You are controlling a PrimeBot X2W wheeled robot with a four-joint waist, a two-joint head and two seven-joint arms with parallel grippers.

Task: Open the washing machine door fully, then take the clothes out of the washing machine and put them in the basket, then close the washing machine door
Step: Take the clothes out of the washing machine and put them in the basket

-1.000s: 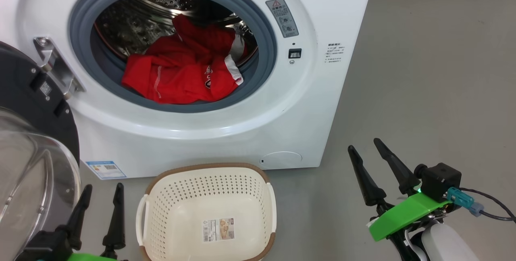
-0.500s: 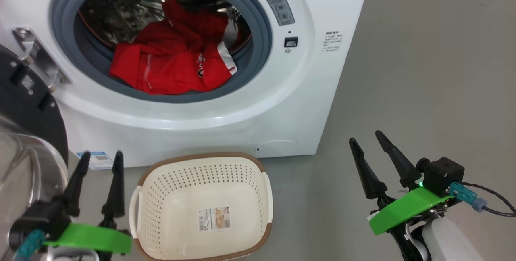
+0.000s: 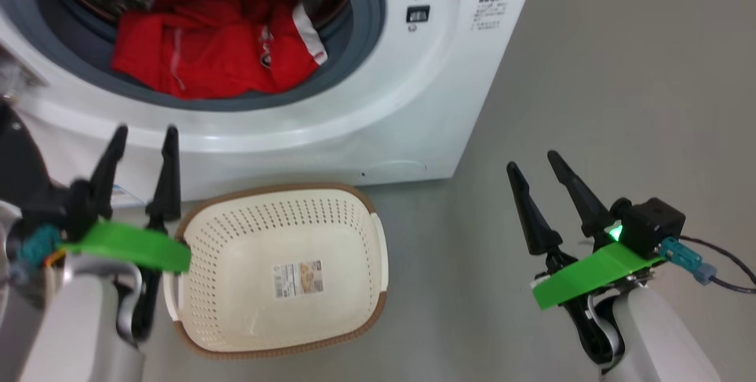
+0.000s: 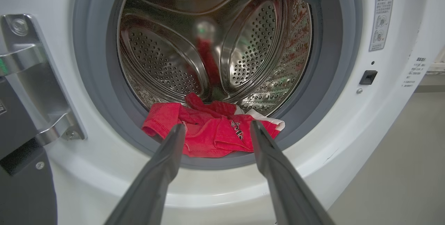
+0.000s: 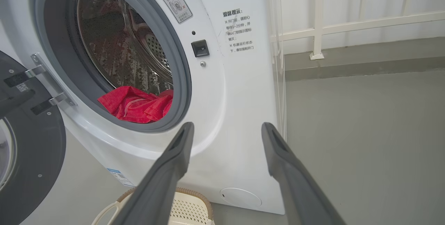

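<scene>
Red garment [image 3: 207, 51] lies at the mouth of the washing machine [image 3: 413, 104], on the gasket [image 4: 330, 79]. Left tool [image 3: 146, 131], spread wide, faces it. Right tool [image 3: 531, 159], also wide, hangs off the machine's right corner. Risk: a shallow pinch may drop fabric short of the basket [image 3: 266, 188] below. Open door [image 5: 34, 148] crowds the machine's left.

door [image 5: 33, 155] open, red clothes [image 3: 201, 57] in washing machine [image 3: 413, 104], basket [image 3: 230, 270] in front.

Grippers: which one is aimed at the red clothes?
The left gripper: its wrist view frames the clothes between its fingertips. The right gripper frames the white washing machine front.
</scene>
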